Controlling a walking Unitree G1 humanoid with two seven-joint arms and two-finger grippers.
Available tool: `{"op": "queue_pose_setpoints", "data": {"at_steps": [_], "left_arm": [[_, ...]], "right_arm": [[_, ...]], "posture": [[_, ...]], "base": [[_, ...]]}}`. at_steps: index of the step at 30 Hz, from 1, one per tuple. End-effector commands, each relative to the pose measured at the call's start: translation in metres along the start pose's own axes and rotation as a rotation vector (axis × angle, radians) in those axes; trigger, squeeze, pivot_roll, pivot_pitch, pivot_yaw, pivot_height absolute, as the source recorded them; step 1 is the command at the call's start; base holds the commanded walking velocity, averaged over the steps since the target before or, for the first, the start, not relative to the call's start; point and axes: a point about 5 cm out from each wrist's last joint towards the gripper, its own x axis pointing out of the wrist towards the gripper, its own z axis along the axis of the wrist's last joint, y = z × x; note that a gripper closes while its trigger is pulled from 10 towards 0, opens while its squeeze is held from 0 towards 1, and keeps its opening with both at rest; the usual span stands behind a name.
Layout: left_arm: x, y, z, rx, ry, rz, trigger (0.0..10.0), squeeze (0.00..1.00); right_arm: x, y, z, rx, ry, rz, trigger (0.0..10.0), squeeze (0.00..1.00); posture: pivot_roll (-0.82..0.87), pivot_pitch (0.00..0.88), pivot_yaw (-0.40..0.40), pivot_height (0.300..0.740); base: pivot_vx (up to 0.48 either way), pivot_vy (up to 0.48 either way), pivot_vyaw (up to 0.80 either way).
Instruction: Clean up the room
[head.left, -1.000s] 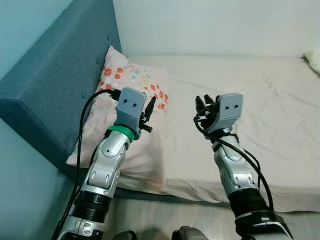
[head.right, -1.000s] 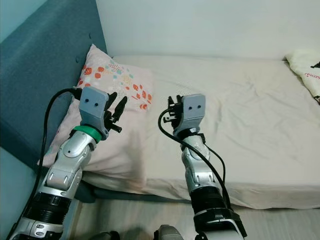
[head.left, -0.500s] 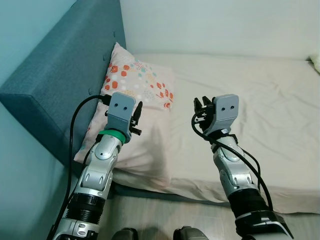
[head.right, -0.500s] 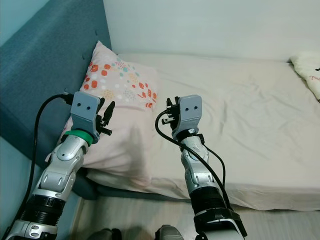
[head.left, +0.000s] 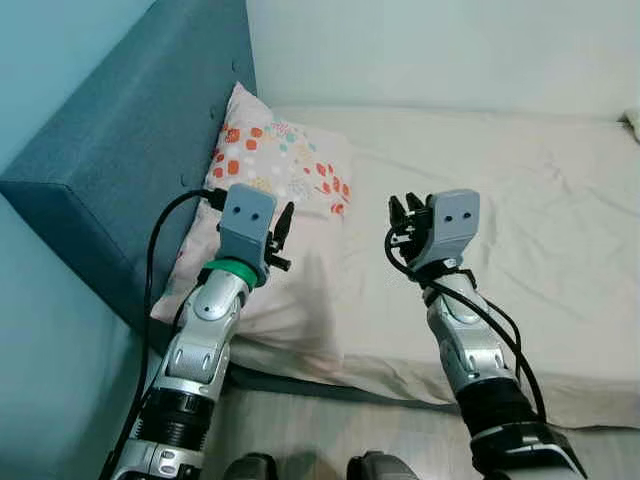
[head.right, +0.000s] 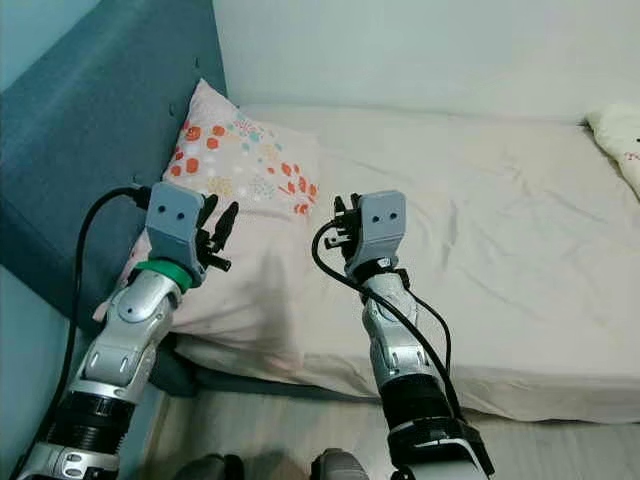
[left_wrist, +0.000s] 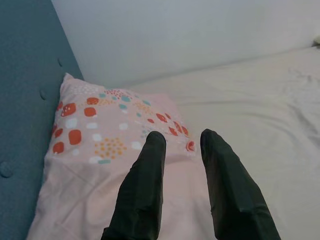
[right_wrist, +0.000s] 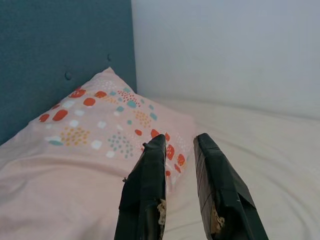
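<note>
Bed with cream fitted sheet (head.left: 520, 190) meets a blue upholstered headboard (head.left: 120, 150). Pale pink pillow with orange and teal dots (head.left: 275, 190) leans against the headboard. Left gripper (left_wrist: 182, 145), jaws spread, hovers above the pillow. Right gripper (right_wrist: 180, 145), jaws slightly parted, hovers just beside the pillow's edge, empty.

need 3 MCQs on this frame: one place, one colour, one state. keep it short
1. Where does the pillow lie?
A. by the headboard
B. on the floor
C. at the far end of the bed

2. What colour is the headboard?
A. red
B. blue-green
C. white

3. How is the left claw?
A. shut on the pillow
B. open, holding nothing
C. shut on a cable

Answers:
1 A, the pillow leans on the headboard.
2 B, its padding is blue-green.
3 B, the left wrist view shows a gap between the fingers, above the pillow.
</note>
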Motion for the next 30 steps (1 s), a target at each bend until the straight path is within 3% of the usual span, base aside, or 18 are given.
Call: {"op": "queue_pose_setpoints", "data": {"at_steps": [1, 9, 30], "left_arm": [[-0.0019, -0.002, -0.0001, -0.02, 0.01, -0.012, 10.0, 0.0], [-0.0019, -0.0053, 0.0016, 0.018, -0.004, -0.052, 10.0, 0.0], [-0.0018, -0.0092, 0.0019, 0.02, -0.006, -0.074, 10.0, 0.0]], "right_arm": [[-0.0033, -0.0037, -0.0026, 0.01, 0.006, -0.019, 10.0, 0.0], [-0.003, -0.003, -0.0038, 0.01, 0.012, -0.017, 10.0, 0.0], [-0.0054, -0.0065, -0.0068, 0.011, 0.026, -0.034, 10.0, 0.0]], "posture": [[-0.04, 0.032, 0.054, 0.689], [-0.04, 0.031, 0.055, 0.689], [-0.05, 0.031, 0.057, 0.689]], "base": [[0.0, 0.0, 0.0], [0.0, 0.0, 0.0], [0.0, -0.358, 0.0]]}}
